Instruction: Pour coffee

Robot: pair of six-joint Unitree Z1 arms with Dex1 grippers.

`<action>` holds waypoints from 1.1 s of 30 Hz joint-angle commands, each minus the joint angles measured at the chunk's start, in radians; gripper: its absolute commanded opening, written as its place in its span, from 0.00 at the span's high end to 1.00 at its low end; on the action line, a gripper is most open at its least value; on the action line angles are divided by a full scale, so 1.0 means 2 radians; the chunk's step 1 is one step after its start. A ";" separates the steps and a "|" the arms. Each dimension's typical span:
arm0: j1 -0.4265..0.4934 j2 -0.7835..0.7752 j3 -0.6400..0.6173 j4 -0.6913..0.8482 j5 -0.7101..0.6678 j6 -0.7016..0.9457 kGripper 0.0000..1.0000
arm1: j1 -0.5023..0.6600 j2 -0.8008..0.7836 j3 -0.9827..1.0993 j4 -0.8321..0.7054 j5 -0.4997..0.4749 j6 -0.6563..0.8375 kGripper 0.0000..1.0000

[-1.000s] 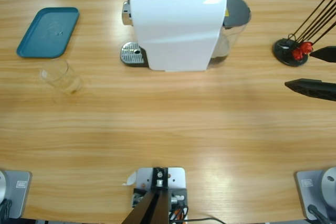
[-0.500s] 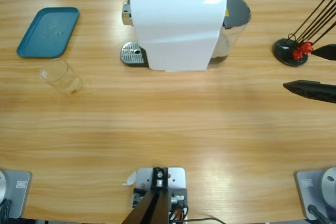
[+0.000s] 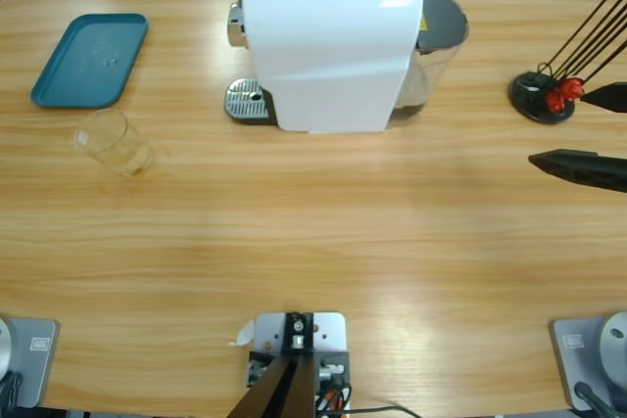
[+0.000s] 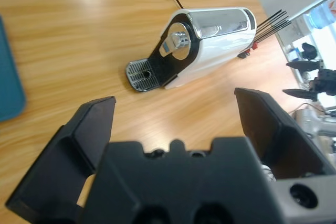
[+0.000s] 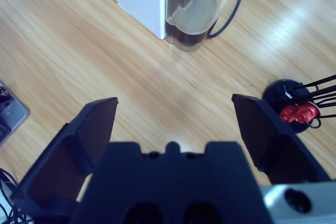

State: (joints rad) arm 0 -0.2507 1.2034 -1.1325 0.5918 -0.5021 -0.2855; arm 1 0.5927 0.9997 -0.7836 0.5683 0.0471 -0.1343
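Both grippers gape with nothing between their jaws — the right gripper (image 3: 588, 129) at the table's (image 3: 323, 232) edge near a black stand (image 3: 542, 97), the left gripper (image 4: 176, 124) facing the white coffee machine (image 3: 328, 46). Coffee isn't visible; an empty glass (image 3: 113, 142) stands beside the teal tray (image 3: 90, 59).

White coffee machine (image 3: 328, 56) with silver top and perforated metal drip grate (image 3: 247, 101). Teal tray (image 3: 90, 59). Clear glass (image 3: 113, 142), perhaps faintly yellow-tinted. Light wood-grain table (image 3: 313, 232). Black stand (image 3: 542, 97) with red pieces. Black tools (image 5: 173, 124).
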 commanded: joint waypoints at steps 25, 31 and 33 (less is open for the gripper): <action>-0.106 0.318 -0.190 -0.015 -0.028 -0.114 0.36 | 0.004 -0.011 0.010 -0.004 0.002 0.004 0.00; -0.109 0.317 -0.190 -0.015 -0.015 -0.116 0.56 | 0.004 -0.014 0.011 -0.004 0.002 0.004 0.00; -0.109 0.318 -0.191 -0.015 -0.015 -0.116 0.61 | 0.004 -0.014 0.011 -0.004 0.002 0.004 0.00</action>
State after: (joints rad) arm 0 -0.4578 1.7828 -1.5115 0.5715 -0.5485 -0.5026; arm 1 0.5928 0.9996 -0.7836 0.5683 0.0471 -0.1343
